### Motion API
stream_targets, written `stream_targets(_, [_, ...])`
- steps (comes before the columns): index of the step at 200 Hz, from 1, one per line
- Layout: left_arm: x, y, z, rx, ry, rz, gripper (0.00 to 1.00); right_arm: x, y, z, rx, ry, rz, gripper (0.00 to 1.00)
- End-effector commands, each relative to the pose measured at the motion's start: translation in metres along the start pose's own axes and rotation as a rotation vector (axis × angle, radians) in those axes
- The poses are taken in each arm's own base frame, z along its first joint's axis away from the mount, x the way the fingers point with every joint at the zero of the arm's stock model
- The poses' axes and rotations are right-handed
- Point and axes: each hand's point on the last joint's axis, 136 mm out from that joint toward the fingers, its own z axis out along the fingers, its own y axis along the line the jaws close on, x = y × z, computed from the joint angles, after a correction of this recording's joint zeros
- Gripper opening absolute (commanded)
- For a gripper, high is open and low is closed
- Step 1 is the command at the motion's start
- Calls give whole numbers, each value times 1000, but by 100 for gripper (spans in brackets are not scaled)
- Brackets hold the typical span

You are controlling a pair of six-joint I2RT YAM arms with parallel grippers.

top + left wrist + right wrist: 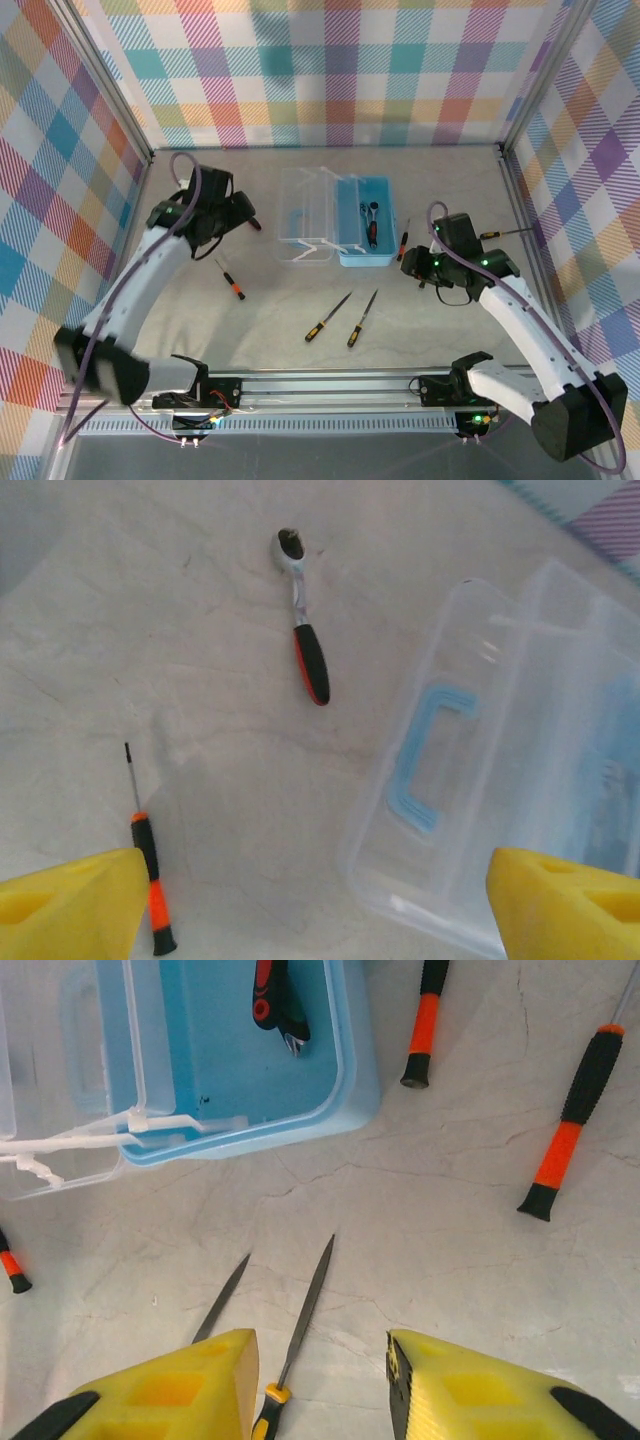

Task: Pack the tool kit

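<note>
The light-blue case (pixel 352 252) lies open mid-table, its clear lid (pixel 305 215) folded out to the left; a red-black tool (pixel 372 225) lies inside. My left gripper (pixel 243 212) hovers open left of the lid (pixel 470 770), above bare table. Ahead of it lie a black-orange screwdriver (pixel 150 880) and a red-black ratchet (pixel 303 620). My right gripper (pixel 425 268) hangs open over the table near the case (pixel 240 1050). A yellow-handled file (pixel 305 1310) lies on the table, clear of its fingers (pixel 180 1385), a second file (pixel 222 1298) just left of it. Two black-orange screwdrivers (pixel 425 1025) (pixel 570 1130) lie to the right.
Checked walls and metal posts (pixel 125 115) close in the table on three sides. The blue handle (pixel 425 760) is set in the lid. One more screwdriver (pixel 231 280) lies on the left of the table. The two files (pixel 328 317) (pixel 362 318) lie near the front rail.
</note>
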Motion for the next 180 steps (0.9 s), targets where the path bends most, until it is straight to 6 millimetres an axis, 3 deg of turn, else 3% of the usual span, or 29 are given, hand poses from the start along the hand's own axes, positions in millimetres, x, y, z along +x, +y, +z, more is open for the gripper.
stream_targets(1, [-14,-19,36,54,67,-15,84,3,9,-5,-58,-12,14,40])
stream_targets(54, [-43,-14,142,-86,147,-14,72,2,16,2,-95,4,4,42])
stream_targets(103, [-46,11,220,-215,195,-21,58,-1,15,11,-78,11,15,44])
stream_targets(140, [-34,15,255,-249,258,-5,48,-7,23,12,-101,23,17,44])
stream_targets(180, [-25,27,263,-283,285,11,33,-4,22,15,-95,36,21,44])
